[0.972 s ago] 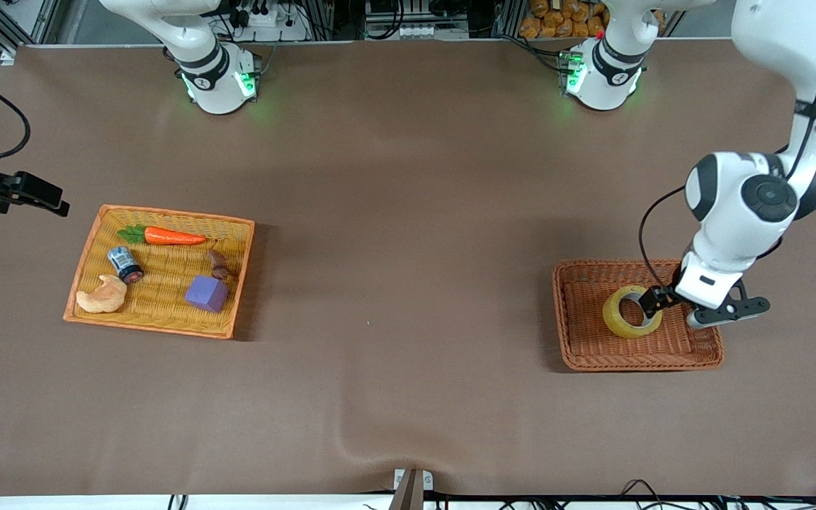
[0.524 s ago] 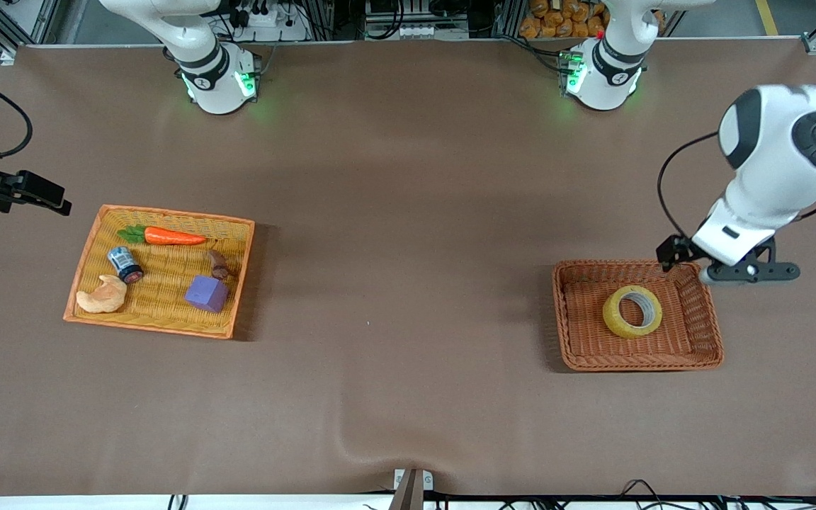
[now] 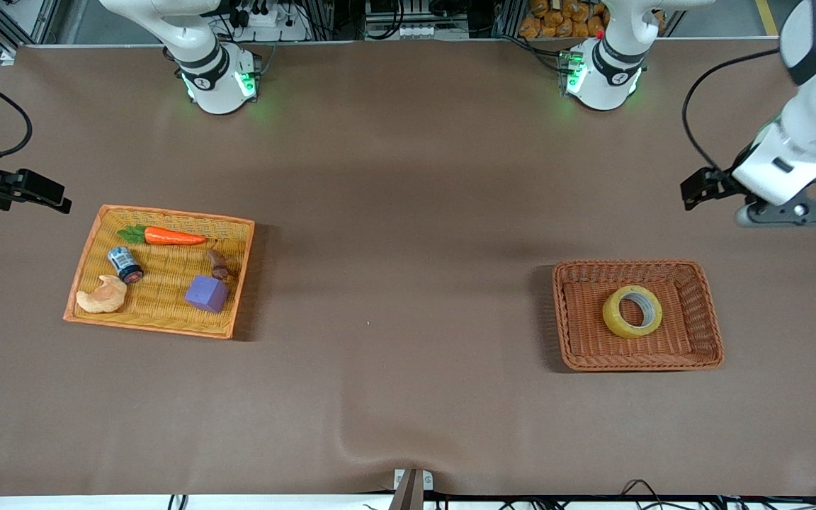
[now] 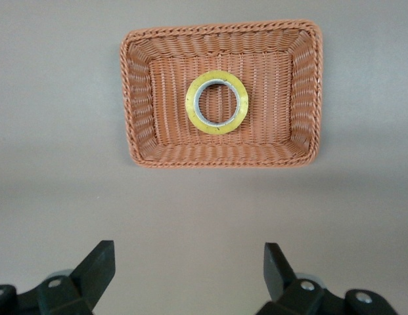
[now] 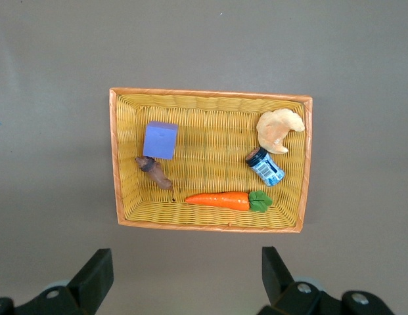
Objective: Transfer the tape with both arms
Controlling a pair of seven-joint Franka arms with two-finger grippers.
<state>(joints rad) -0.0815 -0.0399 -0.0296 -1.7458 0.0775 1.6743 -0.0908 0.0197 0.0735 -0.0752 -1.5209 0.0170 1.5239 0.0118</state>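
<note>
The brown table (image 3: 408, 177) carries everything, and the brown wicker basket (image 3: 698, 312) near the left arm's end serves as the landmark. The left arm (image 3: 815, 106) reaches out from its base at the table's edge, and its left gripper (image 3: 705, 188) hangs in the air over bare table just off the basket's edge that faces the bases; in the left wrist view its two black fingers (image 4: 92, 272) stand wide apart with nothing between them. The right arm (image 3: 188, 42) waits, its right gripper (image 3: 43, 195) over bare table well apart from the brown basket, at the right arm's end; the right wrist view shows its fingers (image 5: 92, 275) spread wide and empty as well. A yellow wicker tray (image 3: 89, 262) sits well apart from the brown basket, toward the right arm's end of the table. Inside the brown basket, near its middle and touching only the woven floor, the tape (image 3: 632, 312) lies flat with its round hole facing up, free of either gripper. In the yellow tray lie an orange carrot (image 3: 174, 236), a purple cube (image 3: 206, 293), a pale orange croissant toy (image 3: 102, 295), a small blue-labelled can (image 3: 125, 263) on its side, and a small brown object (image 3: 218, 264) just beside the cube.
</note>
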